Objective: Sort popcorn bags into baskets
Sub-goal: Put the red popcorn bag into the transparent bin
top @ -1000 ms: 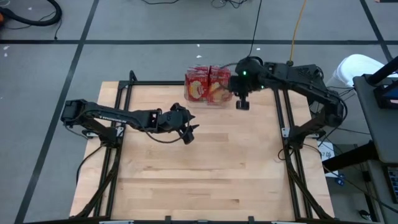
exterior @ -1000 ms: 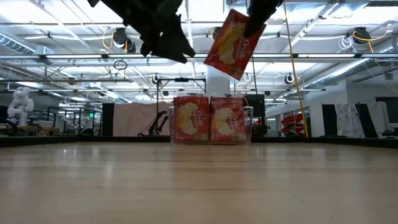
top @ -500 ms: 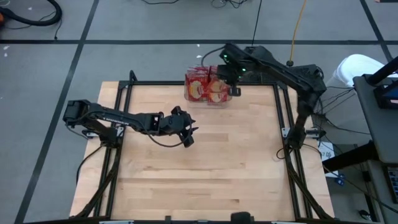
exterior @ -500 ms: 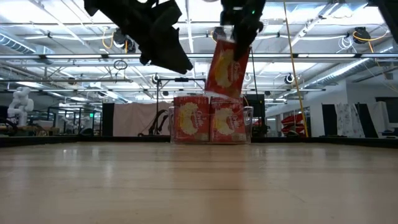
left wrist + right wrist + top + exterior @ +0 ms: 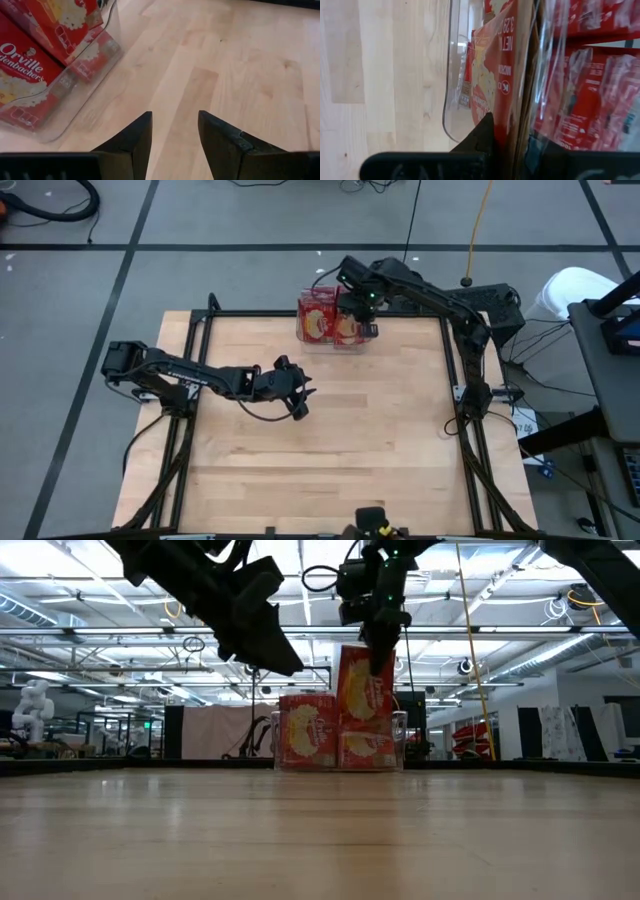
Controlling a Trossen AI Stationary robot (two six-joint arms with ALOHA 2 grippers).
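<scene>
the right gripper hangs over the clear basket at the far edge of the table, its fingers pressed together on the top edge of one popcorn bag. that bag hangs upright straight below the claw, its lower part already inside the basket's right half, standing taller than the other popcorn bags packed upright in the basket beside and under it. in the right wrist view the held bag runs straight out from between the fingers, with the basket's clear curved wall just to one side of it and more red packets close on the other side, so the claw has little room sideways within the basket.

the left gripper hovers above the table, well apart from the basket, on the near-left side of it. its fingers are spread with nothing between them, and bare wood lies ahead of them. in its wrist view the basket's rounded corner and the packets in it sit off to one side of the claw, not touching.

around the left claw the tabletop is open wood out to the dark frame rails along the table's edges, except on the far side, where the basket stands.
</scene>
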